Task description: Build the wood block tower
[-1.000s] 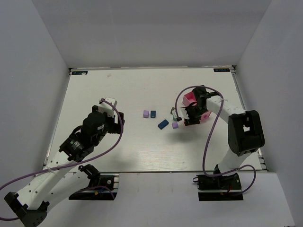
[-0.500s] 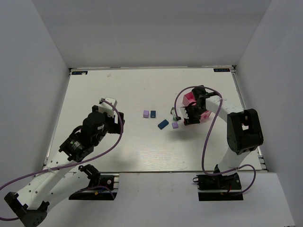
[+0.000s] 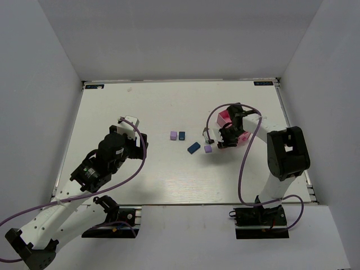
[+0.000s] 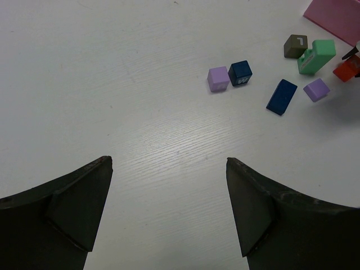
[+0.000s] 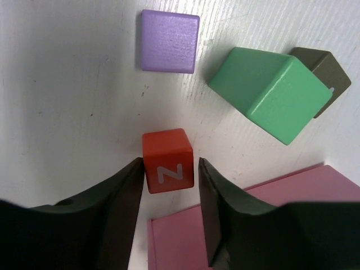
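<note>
Right wrist view: the right gripper [image 5: 170, 169] stood part-closed around a red cube [image 5: 167, 147] with matte paint, crisp edges and a white N on one side. One dark finger sat against the cube and a sliver of table showed at the other, so it was not clamped yet. Just past it lay a flat-painted lilac cube [image 5: 169, 40]. A chunkier green brick [image 5: 270, 93] lay at an angle just beside a dark olive cube [image 5: 325, 63]. The corner of a smooth pink tray [image 5: 264, 230] lay close to the red cube.

In the left wrist view, the left gripper [image 4: 169, 163] hung spread wide over the tabletop, holding nothing. Further out sat a second lilac cube [image 4: 218, 79] beside a dark blue cube [image 4: 240, 72], then a blue brick [image 4: 281, 96] lying flat. All the blocks were loose in one layer, from mid-table to the right. The table [image 3: 140, 107] was white with fine wood grain. Plain pale grey walls [image 3: 180, 39] boxed it in on three sides.
</note>
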You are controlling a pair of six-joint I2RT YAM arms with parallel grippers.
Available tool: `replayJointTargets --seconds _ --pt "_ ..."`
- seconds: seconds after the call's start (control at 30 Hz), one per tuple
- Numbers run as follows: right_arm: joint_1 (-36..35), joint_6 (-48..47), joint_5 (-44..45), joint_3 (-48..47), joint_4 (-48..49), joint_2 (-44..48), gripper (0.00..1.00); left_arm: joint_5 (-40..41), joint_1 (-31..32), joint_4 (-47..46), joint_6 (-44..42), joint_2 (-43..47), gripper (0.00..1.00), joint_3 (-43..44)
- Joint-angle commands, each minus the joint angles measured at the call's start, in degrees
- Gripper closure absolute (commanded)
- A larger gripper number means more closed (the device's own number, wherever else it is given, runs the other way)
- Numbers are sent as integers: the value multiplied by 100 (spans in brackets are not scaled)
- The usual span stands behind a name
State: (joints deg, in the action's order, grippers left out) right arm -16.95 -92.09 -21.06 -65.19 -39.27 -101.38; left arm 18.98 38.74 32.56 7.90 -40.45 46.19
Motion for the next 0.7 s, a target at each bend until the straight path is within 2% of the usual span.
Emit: replayJointTargets --seconds 0.0,0.17,0.3,0.53,0.67 --pt "-54 -10 -30 -187 -107 -48 54 -44 -25 -39 -34 19 8 -32" --pt "-28 60 -47 -257 -327 40 77 -44 -25 -39 -34 19 8 -32" --pt "-54 209 -152 -240 -634 494 90 -44 -25 -39 -34 19 8 -32" --pt "-282 850 -688 -450 -1101 1655 93 -44 -25 -39 -34 19 8 -32" --pt "-493 1632 -1022 -837 -1074 1727 97 -44 -25 -39 -34 19 8 -32"
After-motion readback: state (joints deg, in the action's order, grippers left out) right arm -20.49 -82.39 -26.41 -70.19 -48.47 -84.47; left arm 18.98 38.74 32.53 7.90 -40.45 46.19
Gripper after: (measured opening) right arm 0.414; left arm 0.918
